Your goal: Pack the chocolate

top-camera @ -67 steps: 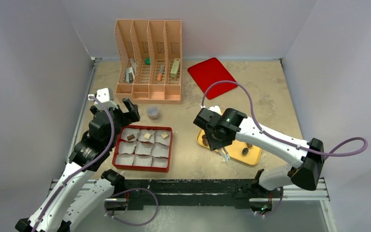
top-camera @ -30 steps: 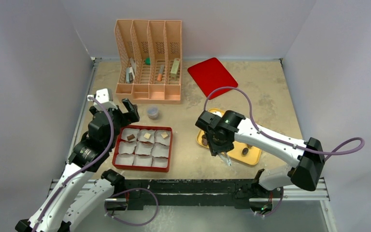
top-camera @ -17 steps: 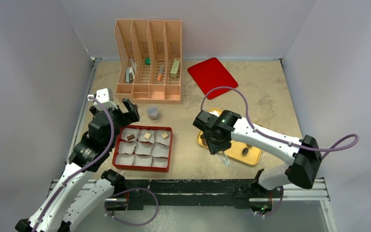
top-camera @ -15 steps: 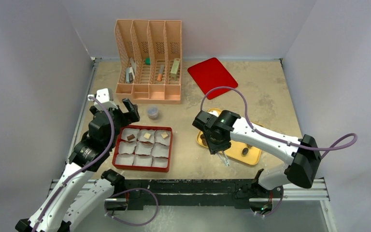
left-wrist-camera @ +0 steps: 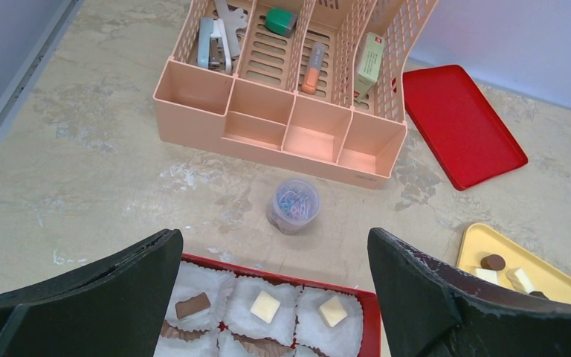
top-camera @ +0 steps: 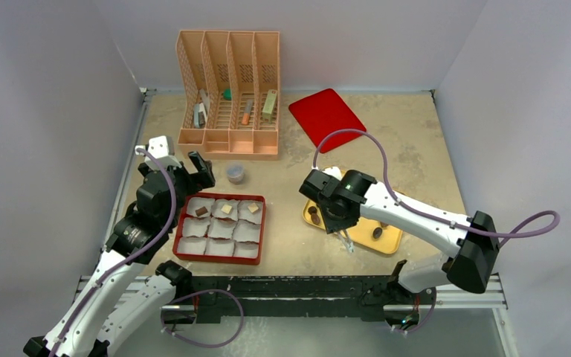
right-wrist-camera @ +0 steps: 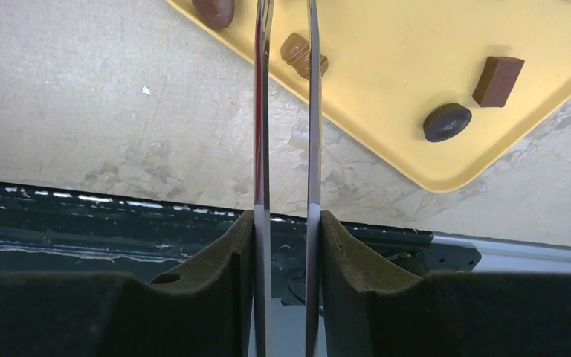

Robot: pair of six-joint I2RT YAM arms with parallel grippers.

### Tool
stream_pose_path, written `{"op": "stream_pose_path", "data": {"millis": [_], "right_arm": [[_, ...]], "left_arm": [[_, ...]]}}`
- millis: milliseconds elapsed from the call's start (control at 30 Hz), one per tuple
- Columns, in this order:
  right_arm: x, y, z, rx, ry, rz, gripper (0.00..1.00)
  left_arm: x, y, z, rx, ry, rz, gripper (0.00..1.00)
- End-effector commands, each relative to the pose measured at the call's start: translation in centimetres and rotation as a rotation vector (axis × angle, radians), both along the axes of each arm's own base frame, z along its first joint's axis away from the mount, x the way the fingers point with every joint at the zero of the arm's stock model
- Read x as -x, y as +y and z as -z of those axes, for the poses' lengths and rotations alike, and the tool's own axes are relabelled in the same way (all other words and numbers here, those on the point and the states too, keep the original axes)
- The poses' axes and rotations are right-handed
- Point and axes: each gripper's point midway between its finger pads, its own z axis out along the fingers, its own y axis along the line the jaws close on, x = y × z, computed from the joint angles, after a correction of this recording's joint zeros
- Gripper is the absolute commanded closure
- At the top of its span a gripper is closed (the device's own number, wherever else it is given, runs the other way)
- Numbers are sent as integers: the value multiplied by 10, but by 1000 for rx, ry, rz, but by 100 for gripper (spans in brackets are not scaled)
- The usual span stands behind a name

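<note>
My right gripper [right-wrist-camera: 286, 223] is shut on a pair of metal tongs [right-wrist-camera: 261, 134], whose two blades run up to the yellow tray [right-wrist-camera: 416, 52]. The blades run past a caramel chocolate [right-wrist-camera: 302, 56] and out of view; I cannot tell whether they pinch it. On the tray also lie a dark oval piece [right-wrist-camera: 214, 9], a brown square [right-wrist-camera: 497, 80] and a dark round one [right-wrist-camera: 447, 122]. The red box [top-camera: 259, 234] of white paper cups holds a brown piece [left-wrist-camera: 192, 305] and two cream squares [left-wrist-camera: 265, 305] [left-wrist-camera: 333, 311] in its far row. My left gripper [left-wrist-camera: 275, 245] hangs open above the box's far edge.
A peach desk organiser [top-camera: 229, 97] with stationery stands at the back. A small tub of paper clips [top-camera: 236, 174] sits between it and the box. A red lid [top-camera: 326, 117] lies flat at the back right. The black base rail [top-camera: 290, 286] runs along the near edge.
The right arm has shifted slightly right and toward the near edge over the yellow tray. The left arm has not moved.
</note>
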Motion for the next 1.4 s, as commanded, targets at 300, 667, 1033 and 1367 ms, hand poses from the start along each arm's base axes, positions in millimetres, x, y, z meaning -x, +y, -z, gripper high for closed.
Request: {"op": "stream_pose_path", "data": {"millis": [300,667,1033,1367], "right_arm": [[-16,-6,-20,-27,-130,70,90],[-31,9,-51,-111,-215,12,88],[-51,52,-79,-239,-258,-90,88],[-57,124,-114,-457,-277,-223,86]], "left_arm": [[5,7,-17,30,-68,-25,5],[13,13,-27,59,-78,-49,5],[27,30,-44,51,-118,-90,5],[33,44,-47,45,-152,-148,6]]}}
